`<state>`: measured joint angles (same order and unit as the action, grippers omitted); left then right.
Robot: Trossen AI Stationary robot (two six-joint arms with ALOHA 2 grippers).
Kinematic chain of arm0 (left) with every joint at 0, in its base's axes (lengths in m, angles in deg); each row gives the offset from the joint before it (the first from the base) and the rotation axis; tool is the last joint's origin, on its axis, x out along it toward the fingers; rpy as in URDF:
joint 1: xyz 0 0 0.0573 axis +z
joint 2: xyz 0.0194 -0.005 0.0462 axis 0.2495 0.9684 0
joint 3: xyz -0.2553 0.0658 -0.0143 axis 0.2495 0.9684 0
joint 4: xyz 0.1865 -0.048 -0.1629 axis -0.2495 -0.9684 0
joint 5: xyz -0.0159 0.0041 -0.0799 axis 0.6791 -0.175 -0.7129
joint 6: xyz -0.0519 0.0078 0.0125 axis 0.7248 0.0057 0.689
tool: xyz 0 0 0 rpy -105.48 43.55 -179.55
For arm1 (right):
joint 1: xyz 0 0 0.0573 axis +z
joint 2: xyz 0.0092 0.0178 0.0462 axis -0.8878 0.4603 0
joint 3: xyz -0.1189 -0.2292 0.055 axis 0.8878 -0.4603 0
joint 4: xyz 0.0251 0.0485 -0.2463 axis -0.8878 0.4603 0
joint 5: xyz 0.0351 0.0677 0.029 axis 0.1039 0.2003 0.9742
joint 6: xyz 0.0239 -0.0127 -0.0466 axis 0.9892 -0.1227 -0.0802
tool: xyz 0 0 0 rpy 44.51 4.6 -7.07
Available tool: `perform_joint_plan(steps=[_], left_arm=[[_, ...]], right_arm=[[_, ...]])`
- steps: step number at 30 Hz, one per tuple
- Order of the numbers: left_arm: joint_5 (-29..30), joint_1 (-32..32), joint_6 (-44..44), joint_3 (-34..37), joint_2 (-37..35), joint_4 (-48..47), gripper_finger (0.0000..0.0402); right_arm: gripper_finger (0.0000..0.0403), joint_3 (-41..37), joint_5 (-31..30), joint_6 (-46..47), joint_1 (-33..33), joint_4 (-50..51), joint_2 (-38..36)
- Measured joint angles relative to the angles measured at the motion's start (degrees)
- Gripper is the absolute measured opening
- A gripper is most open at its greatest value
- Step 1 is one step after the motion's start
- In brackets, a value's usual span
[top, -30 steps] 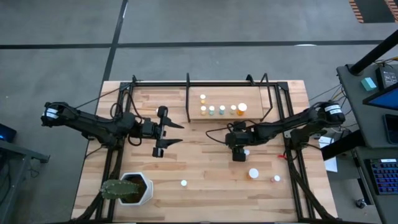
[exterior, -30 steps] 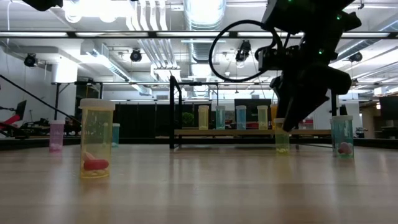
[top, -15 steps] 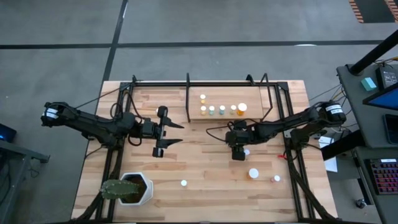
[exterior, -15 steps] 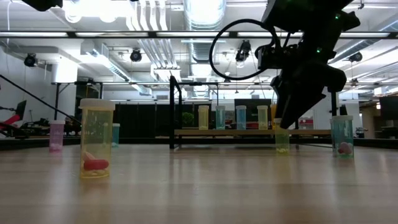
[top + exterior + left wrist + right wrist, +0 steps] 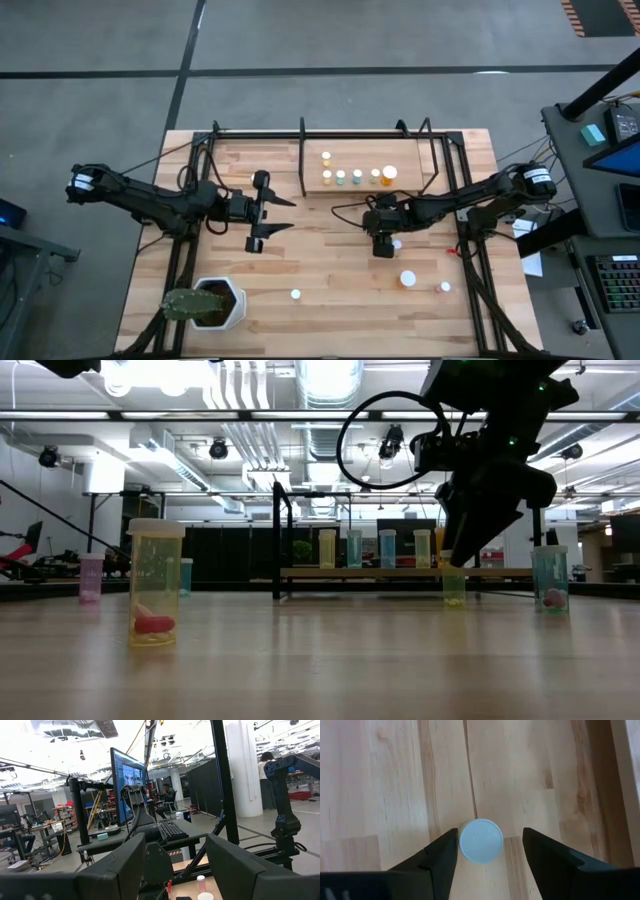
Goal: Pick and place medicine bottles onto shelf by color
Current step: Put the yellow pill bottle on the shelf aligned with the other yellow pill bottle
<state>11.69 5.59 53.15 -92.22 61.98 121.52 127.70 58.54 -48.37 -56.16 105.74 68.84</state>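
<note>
Right gripper hung over a yellowish bottle near the tabletop's middle, just off the shelf, fingers spread either side of the cap, not yet gripping. Left gripper waited released, left of middle.

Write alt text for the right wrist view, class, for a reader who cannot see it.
Looking straight down, the right gripper has its two dark fingers open on either side of a bottle's round white cap, not yet gripping it. The bottle stands on the pale wooden tabletop, whose planks fill most of the rest of the picture.
</note>
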Motion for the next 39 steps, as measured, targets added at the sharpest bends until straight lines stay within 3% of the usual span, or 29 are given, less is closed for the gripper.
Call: perform_joint_plan(steps=[10, 16, 21, 32, 39], left_arm=[[0.0, 0.0, -0.4, 0.0, 0.0, 0.0, 0.0192], [0.0, 0.0, -0.4, 0.0, 0.0, 0.0, 0.0192], [0.0, 0.0, -0.7, 0.1, 0.0, 0.0, 0.0192], [1.1, 0.1, -1.8, 1.1, 0.0, 0.0, 0.0192], [1.1, 0.1, -1.8, 2.1, 0.0, 0.0, 0.0192]], right_arm=[[0.0140, 0.0, 0.1, -0.2, 0.0, 0.0, 0.0], [0.0132, 1.4, 0.1, -0.5, -0.1, 1.5, -1.1], [0.0132, 9.2, -3.5, -2.3, -1.9, 8.3, -2.5], [0.0132, 31.1, -3.7, -15.8, -13.0, 19.3, -2.5], [0.0132, 34.6, 3.1, -19.5, -23.8, 19.3, -2.4]])
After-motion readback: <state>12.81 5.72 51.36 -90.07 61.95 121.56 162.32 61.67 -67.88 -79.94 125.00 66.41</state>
